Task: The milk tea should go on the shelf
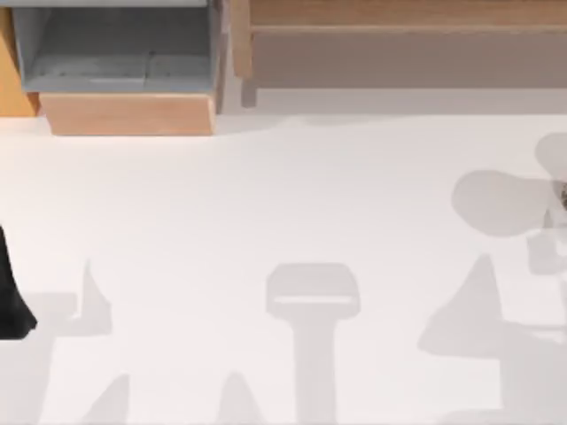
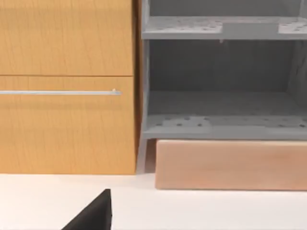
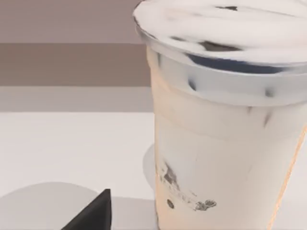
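Top view, looking down on a white table point(image 1: 266, 204). Along the far edge stand 2 wooden units. At the left is a small wooden box point(image 1: 124, 111) with a grey interior and a light-wood front lip. To its right, reaching the right edge of the view, is the shelf point(image 1: 399, 18), a long light-wood unit with a pale top board and a grey-brown recess below it. Soft grey shadows of the arms fall across the near half of the table.

Left arm: a dark part point(image 1: 13, 297) shows at the table's left edge, near side, parked. Its wrist view faces the small box point(image 2: 230, 163), where 2 grey perforated boards sit one above the other, and beside it an orange-brown cabinet front point(image 2: 67, 86) with a thin metal rail handle point(image 2: 60, 92). A black fingertip point(image 2: 93, 215) shows low in this view; how far this claw is open cannot be told.

Right arm: its wrist view is directed at the milk tea point(image 3: 220, 143), a clear plastic cup of pale beige drink with a white foam top and small dark print on its wall, standing upright on the table. One black fingertip point(image 3: 93, 215) shows beside the cup, apart from it. Whether this claw is open or closed cannot be told, and no grasp is visible.
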